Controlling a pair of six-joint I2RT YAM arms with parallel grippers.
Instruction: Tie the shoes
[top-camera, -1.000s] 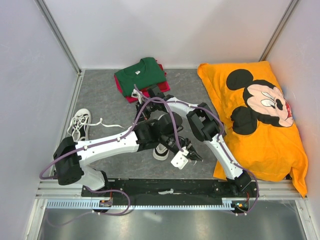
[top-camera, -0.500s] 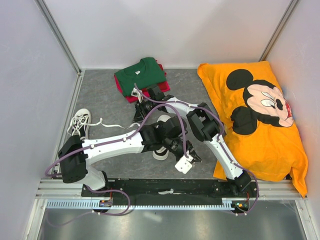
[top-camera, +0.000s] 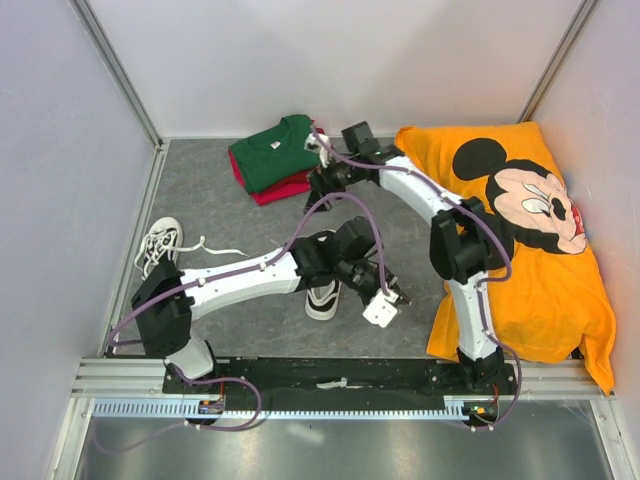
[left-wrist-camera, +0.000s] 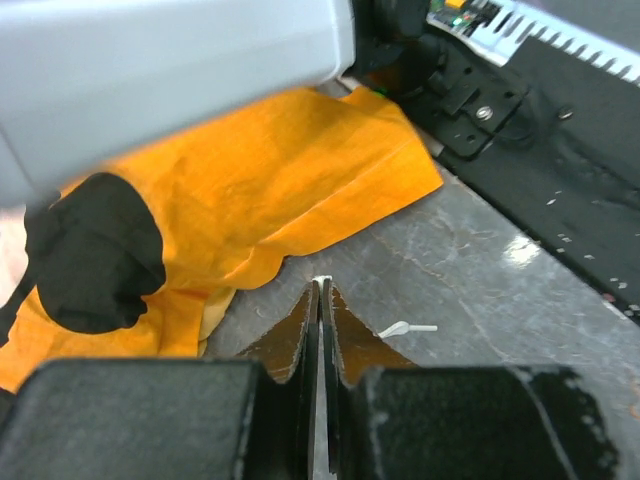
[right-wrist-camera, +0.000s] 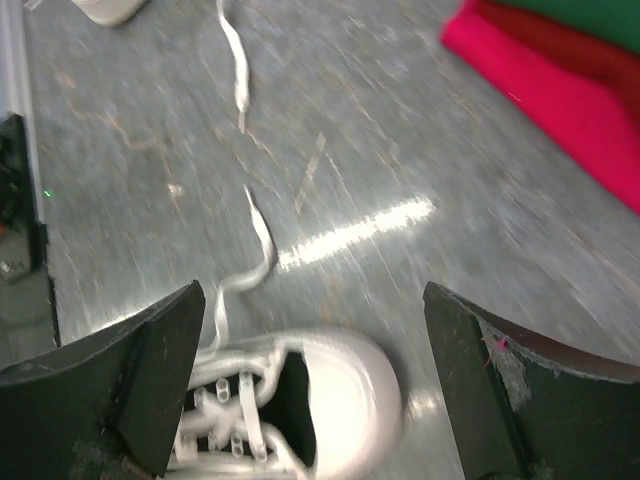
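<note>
One white shoe (top-camera: 158, 248) lies at the far left, its laces trailing right. The other shoe (top-camera: 323, 297) sits mid-table, partly hidden under my left arm. My left gripper (top-camera: 397, 298) is just right of it, high over the floor. In the left wrist view that gripper (left-wrist-camera: 322, 285) is nearly closed, with nothing pinched at its tips. A lace end (left-wrist-camera: 405, 328) lies on the floor beside it. My right gripper (top-camera: 318, 190) hangs beside the shirts. It stands wide open (right-wrist-camera: 312, 295) and empty above the shoe's white toe (right-wrist-camera: 345, 400); a loose lace (right-wrist-camera: 255, 230) runs away from it.
Folded green and red shirts (top-camera: 280, 155) lie at the back centre. A large orange Mickey Mouse cloth (top-camera: 520, 240) covers the right side, and its edge (left-wrist-camera: 250, 200) lies close to my left gripper. Walls enclose the grey floor on three sides, and a black rail (top-camera: 340, 375) runs along the near edge.
My right gripper opened wide, let go, and swung back from the middle shoe toward the shirts. My left gripper slid a little toward the back, still nearly closed.
</note>
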